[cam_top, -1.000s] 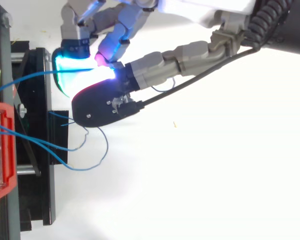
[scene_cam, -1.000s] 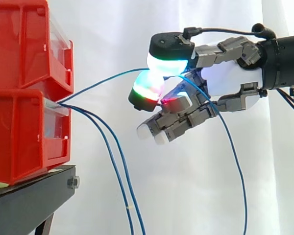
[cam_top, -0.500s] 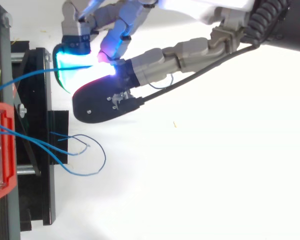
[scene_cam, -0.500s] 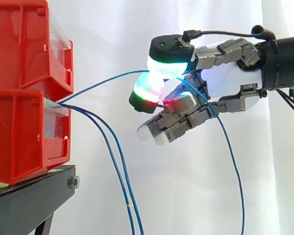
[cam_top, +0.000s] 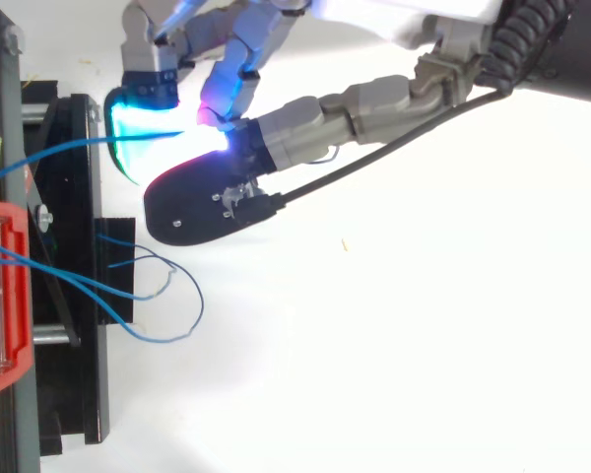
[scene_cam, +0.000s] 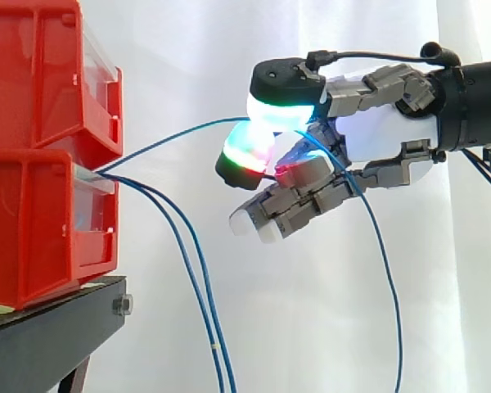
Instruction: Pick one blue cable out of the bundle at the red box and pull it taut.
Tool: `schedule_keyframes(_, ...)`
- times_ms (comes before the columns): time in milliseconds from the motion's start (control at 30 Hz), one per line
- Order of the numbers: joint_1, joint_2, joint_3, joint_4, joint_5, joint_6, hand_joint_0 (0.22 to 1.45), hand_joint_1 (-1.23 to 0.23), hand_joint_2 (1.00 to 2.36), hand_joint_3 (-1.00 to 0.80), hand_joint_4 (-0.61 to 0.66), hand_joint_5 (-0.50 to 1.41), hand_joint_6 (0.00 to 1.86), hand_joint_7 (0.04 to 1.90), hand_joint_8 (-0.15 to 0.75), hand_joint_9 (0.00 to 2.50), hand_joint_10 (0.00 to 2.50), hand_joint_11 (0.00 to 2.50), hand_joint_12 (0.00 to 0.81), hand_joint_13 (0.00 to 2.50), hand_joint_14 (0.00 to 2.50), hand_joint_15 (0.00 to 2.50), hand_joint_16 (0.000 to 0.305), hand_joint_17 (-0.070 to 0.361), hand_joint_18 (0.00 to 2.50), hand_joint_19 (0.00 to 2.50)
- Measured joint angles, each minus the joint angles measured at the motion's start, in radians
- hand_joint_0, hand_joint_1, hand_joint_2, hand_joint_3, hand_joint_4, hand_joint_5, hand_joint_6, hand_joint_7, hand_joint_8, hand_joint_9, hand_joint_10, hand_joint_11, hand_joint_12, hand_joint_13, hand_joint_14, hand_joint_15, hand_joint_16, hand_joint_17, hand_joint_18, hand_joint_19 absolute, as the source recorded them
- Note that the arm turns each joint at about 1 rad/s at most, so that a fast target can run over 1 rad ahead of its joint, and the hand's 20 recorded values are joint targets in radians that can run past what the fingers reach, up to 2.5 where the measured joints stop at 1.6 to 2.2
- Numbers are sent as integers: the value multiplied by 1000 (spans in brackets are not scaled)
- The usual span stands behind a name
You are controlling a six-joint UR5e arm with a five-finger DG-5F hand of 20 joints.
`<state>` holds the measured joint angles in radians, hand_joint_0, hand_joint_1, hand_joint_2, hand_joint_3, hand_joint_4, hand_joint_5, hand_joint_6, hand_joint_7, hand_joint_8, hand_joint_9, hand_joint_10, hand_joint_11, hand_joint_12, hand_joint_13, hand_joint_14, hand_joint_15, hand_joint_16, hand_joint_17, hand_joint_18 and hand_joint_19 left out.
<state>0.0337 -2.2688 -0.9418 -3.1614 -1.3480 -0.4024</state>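
The hand [scene_cam: 383, 135] pinches one blue cable [scene_cam: 159, 141] between its glowing pads [scene_cam: 280, 113]. This cable rises in a light curve from the lower red bin [scene_cam: 33, 221] to the hand, then hangs down behind it. Two other blue cables [scene_cam: 198, 262] droop from the same bin.

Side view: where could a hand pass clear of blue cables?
Free: under the robot hand, between two hanging blue cables and the pinched blue cable's tail; above that cable, beside the upper red bin. Crowded: lower red bin's mouth.
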Motion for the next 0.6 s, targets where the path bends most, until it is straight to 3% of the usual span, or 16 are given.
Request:
schedule_keyframes(233, -2, 1, 0, -3, -2, -12, 694, -777, 1008, -398, 23, -212, 909, 897, 273, 1077, 204, 1433, 382, 587, 14, 374, 50, 112, 499, 229)
schedule_keyframes(600, -10, 29, 1, -13, 1, -92, 694, -777, 1008, -407, 26, -212, 907, 901, 267, 1074, 204, 1444, 381, 588, 12, 369, 49, 111, 500, 232)
